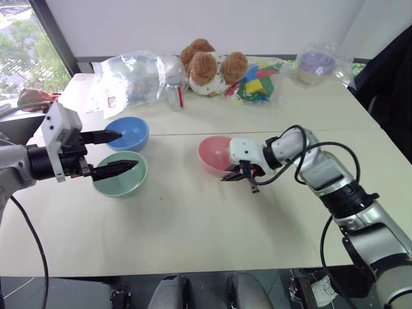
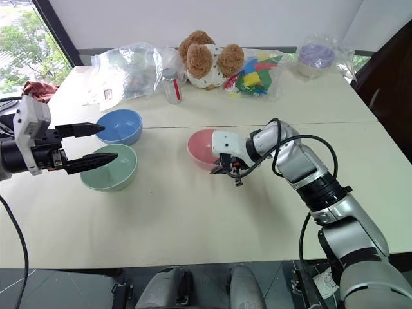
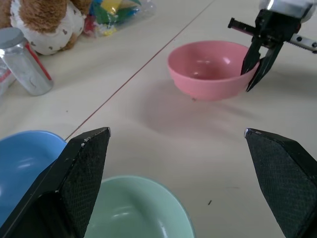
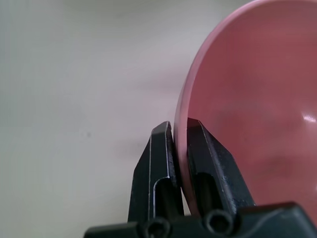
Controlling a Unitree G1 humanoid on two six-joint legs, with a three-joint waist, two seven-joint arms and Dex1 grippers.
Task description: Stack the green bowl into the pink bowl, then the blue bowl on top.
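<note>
Mint-green, the smooth round plastic green bowl (image 1: 120, 174) sits on the pale table (image 1: 193, 232), touching the sky-blue round plastic blue bowl (image 1: 128, 133) just behind it. Over these two hangs the left gripper (image 1: 114, 153), its black fingers spread wide and holding nothing. Well apart to the right sits the salmon-pink round plastic pink bowl (image 1: 216, 154); the right gripper (image 4: 179, 144) pinches its near rim (one finger inside, one outside).
</note>
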